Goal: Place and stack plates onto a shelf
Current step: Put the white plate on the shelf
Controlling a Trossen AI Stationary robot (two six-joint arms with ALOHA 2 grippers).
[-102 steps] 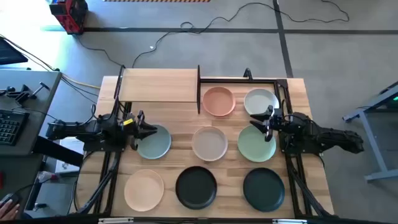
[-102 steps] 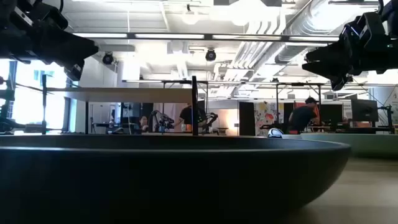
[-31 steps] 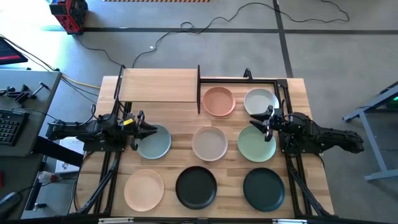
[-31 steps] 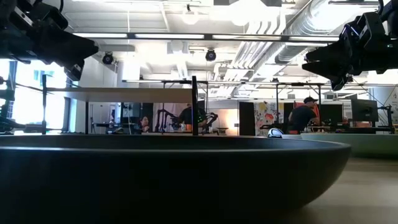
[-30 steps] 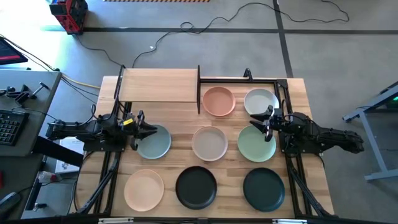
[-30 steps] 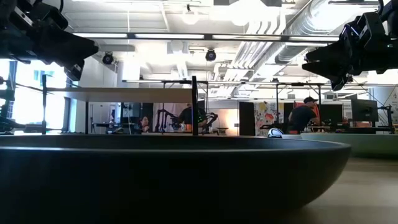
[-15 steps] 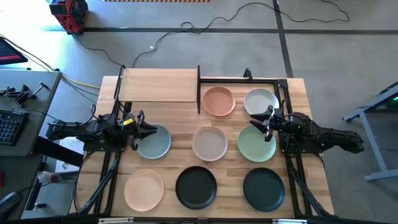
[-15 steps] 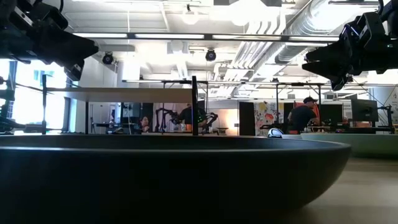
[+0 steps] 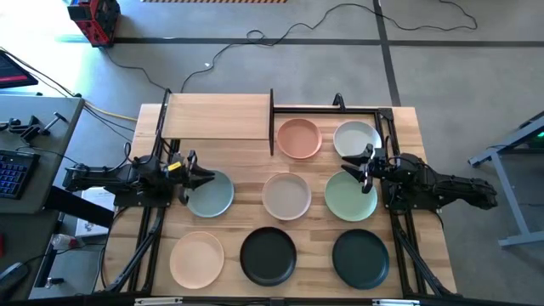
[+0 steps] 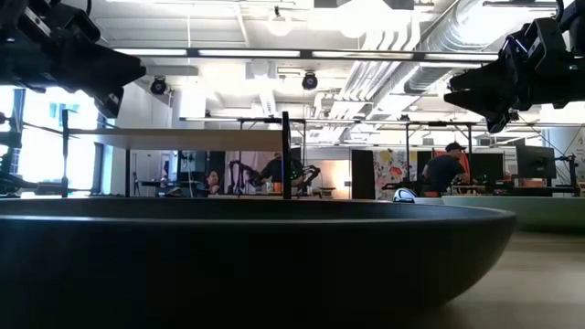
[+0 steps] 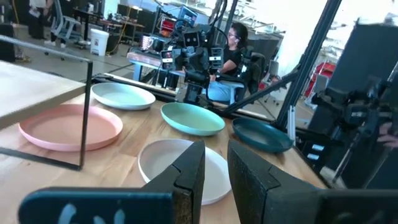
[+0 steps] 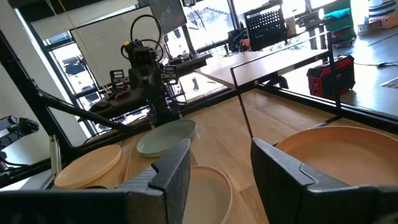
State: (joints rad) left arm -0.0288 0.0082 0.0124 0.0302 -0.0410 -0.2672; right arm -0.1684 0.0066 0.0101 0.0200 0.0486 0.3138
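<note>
Eight plates lie singly on the wooden tabletop: salmon pink [image 9: 299,138], pale green [image 9: 357,138], blue-grey [image 9: 211,194], beige [image 9: 286,195], a second pale green [image 9: 351,195], cream-peach [image 9: 197,258] and two black ones [image 9: 269,255] [image 9: 360,257]. The light-wood shelf [image 9: 217,116] stands at the far left with nothing on it. My left gripper [image 9: 205,176] hovers over the blue-grey plate's left rim, open by a narrow gap [image 11: 216,171]. My right gripper [image 9: 350,165] hovers between the two pale green plates, open [image 12: 221,168]. Both are empty.
Black metal frame bars [image 9: 384,127] run along the table's sides and far right. The shelf's black post [image 9: 272,123] stands beside the pink plate. In the low view a black plate [image 10: 274,256] fills the foreground. People sit at desks in the room behind [image 10: 448,169].
</note>
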